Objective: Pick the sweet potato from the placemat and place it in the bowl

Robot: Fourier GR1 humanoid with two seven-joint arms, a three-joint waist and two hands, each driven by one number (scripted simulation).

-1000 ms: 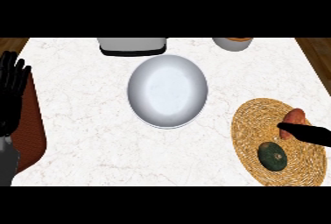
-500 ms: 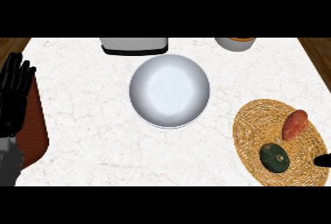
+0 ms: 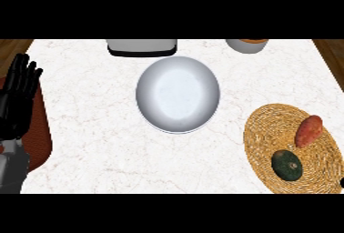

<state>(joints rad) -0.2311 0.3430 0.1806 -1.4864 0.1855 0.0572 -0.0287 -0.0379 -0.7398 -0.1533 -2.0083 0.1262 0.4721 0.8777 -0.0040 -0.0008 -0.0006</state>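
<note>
The reddish-brown sweet potato (image 3: 308,131) lies on the right part of the round woven placemat (image 3: 265,132), at the counter's right side. A grey-white bowl (image 3: 178,94) stands in the middle of the counter with nothing in it, well to the left of the placemat. My left hand (image 3: 17,102) rests open at the left edge, fingers up, far from both. Only a black tip of my right hand shows at the right edge of the head view. Nothing touches the sweet potato.
A dark green round fruit (image 3: 287,165) lies on the placemat just below the sweet potato. A white and black appliance (image 3: 142,47) and a grey cup (image 3: 246,45) stand at the counter's far edge. A reddish-brown mat (image 3: 42,136) lies beside my left hand.
My right hand, which was over the sweet potato a second ago, has drawn back to the lower right and almost out of view. The sweet potato stays on the placemat.
</note>
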